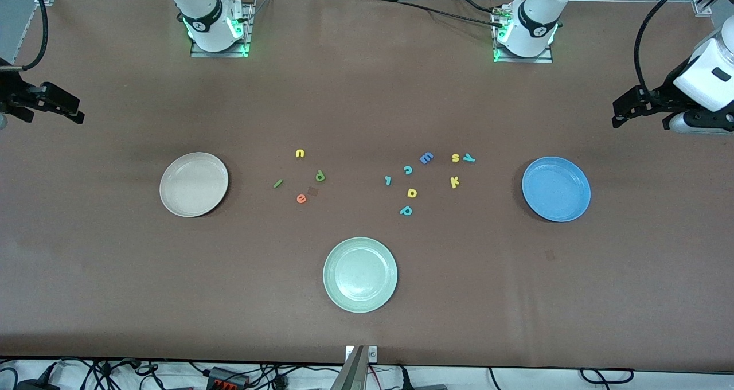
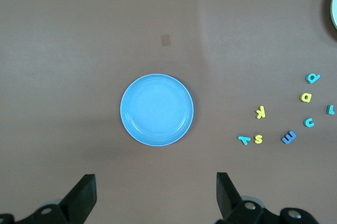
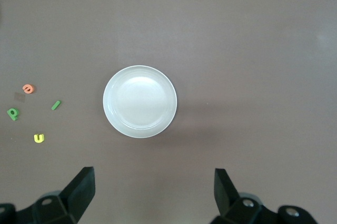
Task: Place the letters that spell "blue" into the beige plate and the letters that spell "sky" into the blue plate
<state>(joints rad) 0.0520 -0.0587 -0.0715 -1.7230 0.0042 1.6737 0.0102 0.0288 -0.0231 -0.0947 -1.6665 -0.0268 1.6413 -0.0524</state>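
Note:
The beige plate [image 1: 194, 184] [image 3: 140, 101] lies bare toward the right arm's end. Beside it sit yellow u [image 1: 300, 153] [image 3: 39, 138], green l [image 1: 278, 183] [image 3: 56, 105], green b [image 1: 320, 176] [image 3: 13, 113] and orange e [image 1: 301, 198] [image 3: 28, 89]. The blue plate [image 1: 556, 188] [image 2: 157, 110] lies bare toward the left arm's end, with yellow s [image 1: 455, 158] [image 2: 258, 139], teal y [image 1: 469, 158] [image 2: 244, 140] and yellow k [image 1: 455, 182] [image 2: 260, 112] beside it. My left gripper [image 1: 642, 114] [image 2: 156, 192] hangs open high over the table by the blue plate. My right gripper [image 1: 51, 112] [image 3: 152, 190] hangs open high by the beige plate.
A pale green plate [image 1: 360, 274] sits nearest the front camera, mid-table. Between the two letter groups lie a blue E [image 1: 426, 158], teal c [image 1: 408, 170], teal l [image 1: 388, 180], a small yellow letter [image 1: 412, 192] and teal p [image 1: 406, 210].

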